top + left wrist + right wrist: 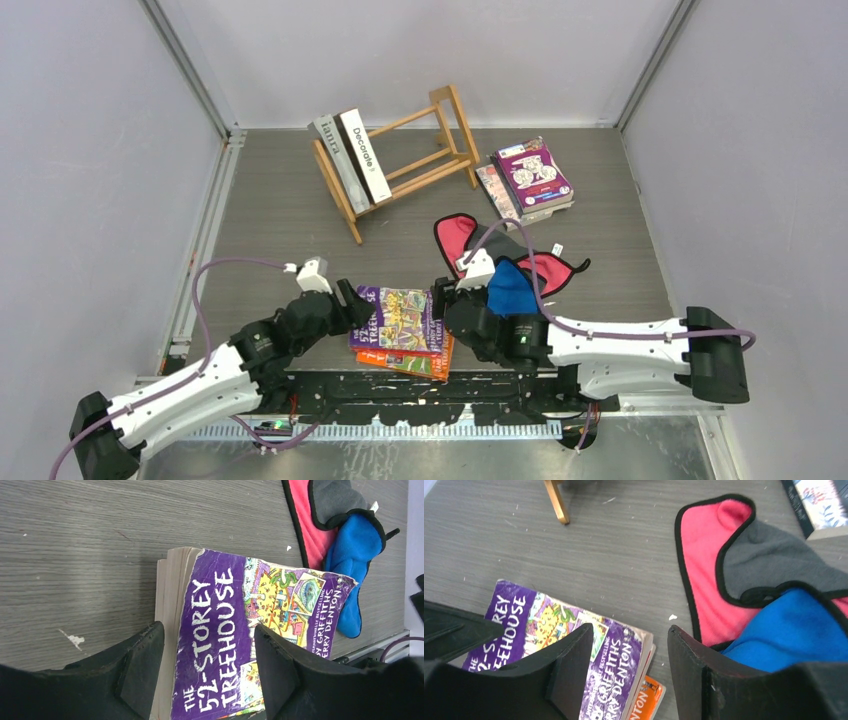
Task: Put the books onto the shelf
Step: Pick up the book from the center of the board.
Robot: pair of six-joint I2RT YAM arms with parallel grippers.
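A purple "52-Storey Treehouse" book (398,318) lies flat on an orange book (410,362) near the table's front edge. My left gripper (352,305) is open at its left end. In the left wrist view the left gripper (210,665) straddles the purple book (215,610), one finger by the page edge and one over the cover. My right gripper (629,665) is open over the book's right corner (624,655), beside the orange book (649,700). The wooden shelf (440,165) stands at the back with a grey book (333,150) and the "Decorate" book (364,155) leaning in its left end.
A stack of smaller books (535,178) lies at the back right. Red, grey and blue cloth pieces (512,268) lie bunched just right of my right gripper. Grey walls close the table on three sides, and a metal rail runs along the front edge.
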